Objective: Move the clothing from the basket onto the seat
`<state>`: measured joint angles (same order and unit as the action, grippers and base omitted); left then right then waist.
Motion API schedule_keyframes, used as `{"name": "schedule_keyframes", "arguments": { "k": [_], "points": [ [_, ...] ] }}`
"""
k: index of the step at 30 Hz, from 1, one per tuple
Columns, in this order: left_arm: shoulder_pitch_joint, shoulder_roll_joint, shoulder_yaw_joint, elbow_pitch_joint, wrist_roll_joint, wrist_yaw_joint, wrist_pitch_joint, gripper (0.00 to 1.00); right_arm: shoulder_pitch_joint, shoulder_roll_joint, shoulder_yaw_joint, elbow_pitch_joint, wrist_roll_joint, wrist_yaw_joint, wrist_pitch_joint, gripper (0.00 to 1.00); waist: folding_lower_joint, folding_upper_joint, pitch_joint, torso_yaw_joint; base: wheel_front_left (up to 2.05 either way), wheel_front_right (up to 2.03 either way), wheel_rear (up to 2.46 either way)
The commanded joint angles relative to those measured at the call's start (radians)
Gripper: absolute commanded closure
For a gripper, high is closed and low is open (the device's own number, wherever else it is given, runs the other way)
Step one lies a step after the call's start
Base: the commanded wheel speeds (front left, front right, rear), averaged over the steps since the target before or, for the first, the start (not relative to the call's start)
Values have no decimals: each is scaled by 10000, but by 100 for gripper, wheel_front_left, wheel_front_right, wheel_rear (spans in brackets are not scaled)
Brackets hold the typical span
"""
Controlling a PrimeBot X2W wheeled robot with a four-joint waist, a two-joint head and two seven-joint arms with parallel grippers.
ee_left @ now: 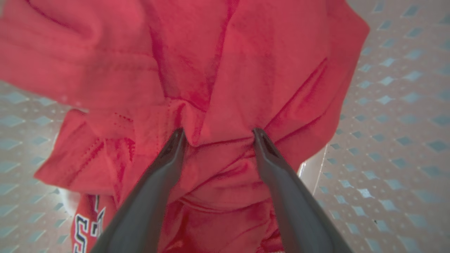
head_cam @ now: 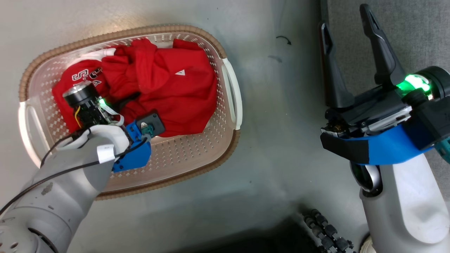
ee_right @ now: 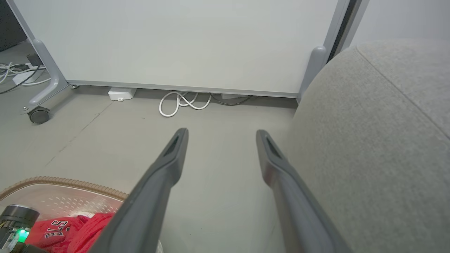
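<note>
Transfer unstarted: bright red fabric garments (head_cam: 168,88) lie in the oval cream perforated plastic basket (head_cam: 182,147), upper left. Left end effector (ee_left: 218,135), wide, presses into them; right end effector (head_cam: 344,17), wide and empty, beside grey upholstered sofa (ee_right: 369,158).

Floor (head_cam: 274,140): smooth grey, faint scuffs. Oval basket (head_cam: 126,35) stands directly on it. Light grey sofa (head_cam: 422,35) right of basket, apart from it. Small black curved scrap (head_cam: 284,39) between basket and sofa. Black roller wheel of robot's base near-right of basket. Beyond basket: coiled white cable (ee_right: 182,102), white box (ee_right: 121,93), castor foot (ee_right: 39,114) of partition panel (ee_right: 182,42).
</note>
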<state>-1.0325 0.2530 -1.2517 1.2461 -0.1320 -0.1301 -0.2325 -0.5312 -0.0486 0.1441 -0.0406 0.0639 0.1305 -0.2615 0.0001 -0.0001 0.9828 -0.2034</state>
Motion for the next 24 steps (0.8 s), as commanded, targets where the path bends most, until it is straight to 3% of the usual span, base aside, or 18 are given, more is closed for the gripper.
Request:
{"name": "schedule_keyframes", "arguments": {
  "k": [1, 12, 13, 15, 24],
  "points": [
    [-253, 28, -65, 107, -5, -4, 97, 0, 18, -30, -16, -105, 50, 5, -56, 0, -1, 1, 169, -83, 0, 0, 0],
    [-440, -160, -237, 345, -269, -5, 753, 0, 220, -32, -111, -424, 11, 5, -56, 0, -1, 1, 626, -82, 0, 0, 0],
    [-444, -170, -245, 354, -302, -5, 791, 41, 214, -32, -109, -437, 7, 5, -56, 0, -1, 1, 638, -69, 0, 0, 0],
    [-437, -211, -263, 356, -325, -5, 693, 100, 198, -32, -86, -455, 25, 5, -56, 0, -1, 1, 647, -50, 0, 0, 0],
    [-548, -284, -296, 379, -424, -4, 240, 100, 9, -32, -97, -351, 61, 5, -56, 0, -1, 1, 419, 40, 0, 0, 0]
  ]
}}
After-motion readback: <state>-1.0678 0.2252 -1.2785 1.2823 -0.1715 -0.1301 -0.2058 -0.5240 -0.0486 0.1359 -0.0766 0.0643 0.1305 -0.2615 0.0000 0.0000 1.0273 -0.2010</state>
